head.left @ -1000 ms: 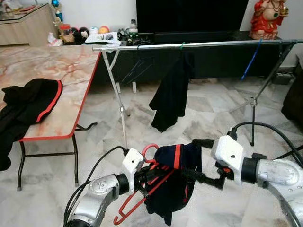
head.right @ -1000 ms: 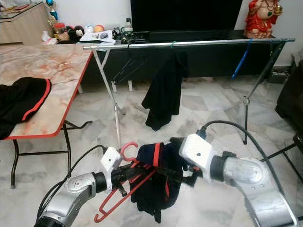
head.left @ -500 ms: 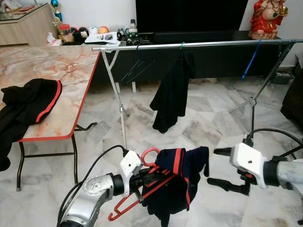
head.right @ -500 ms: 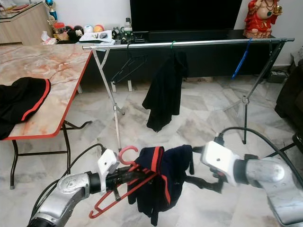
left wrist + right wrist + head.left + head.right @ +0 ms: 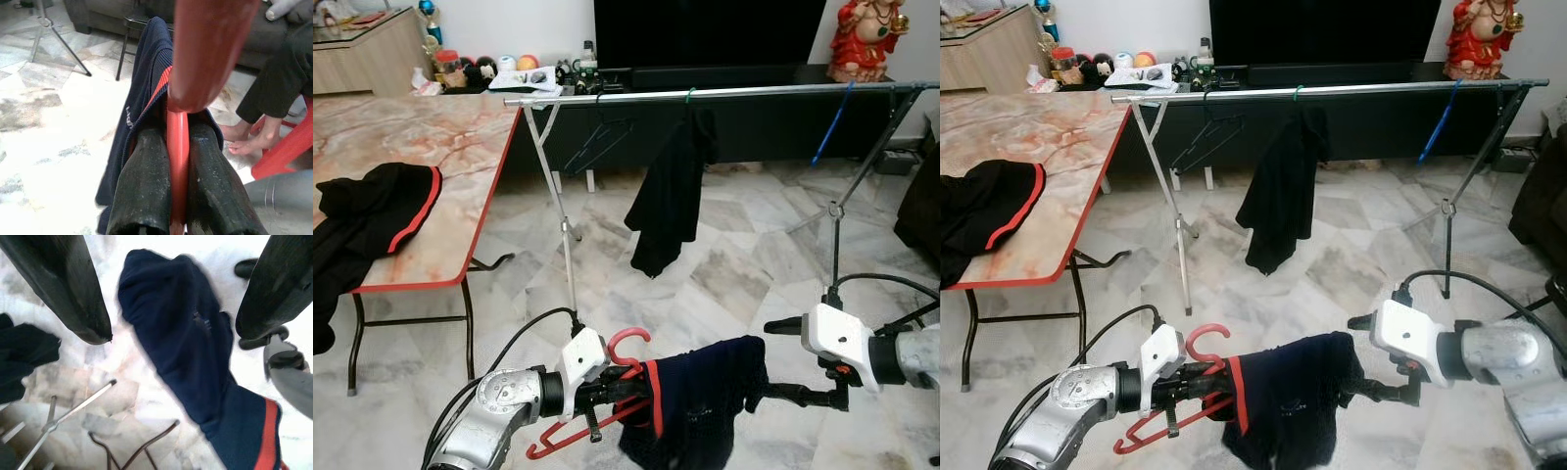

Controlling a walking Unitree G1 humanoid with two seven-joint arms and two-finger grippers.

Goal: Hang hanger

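The left gripper (image 5: 599, 394) is closed on the neck of a red hanger (image 5: 628, 345), low in the foreground and well short of the clothes rail (image 5: 705, 93). The hanger is tilted, with its hook uppermost. A navy garment with a red stripe (image 5: 695, 401) is draped over the hanger and hangs toward the marble floor (image 5: 724, 255).

In the left wrist view, the two black fingers (image 5: 142, 191) are seen pressed against either side of the red hanger (image 5: 177, 147), with the navy garment (image 5: 146, 73) bunched just beyond the fingertips. That view also takes in a seated person's bare feet (image 5: 242, 139) and a red stool leg (image 5: 283, 152).

The right gripper (image 5: 785, 360) is held beside the free end of the garment, with its fingers spread wide. In the right wrist view, the navy cloth (image 5: 186, 338) lies between the two open fingers (image 5: 63, 289), and nothing is gripped. Whether the lower finger touches the cloth cannot be told from the head views.

The head views alone show the rail, on which are hung a black garment (image 5: 671, 191), an empty dark hanger (image 5: 597, 137) and a blue hanger (image 5: 832, 122). A table (image 5: 431, 147) stands to the left, with another black and red garment (image 5: 367, 215) lying on it.
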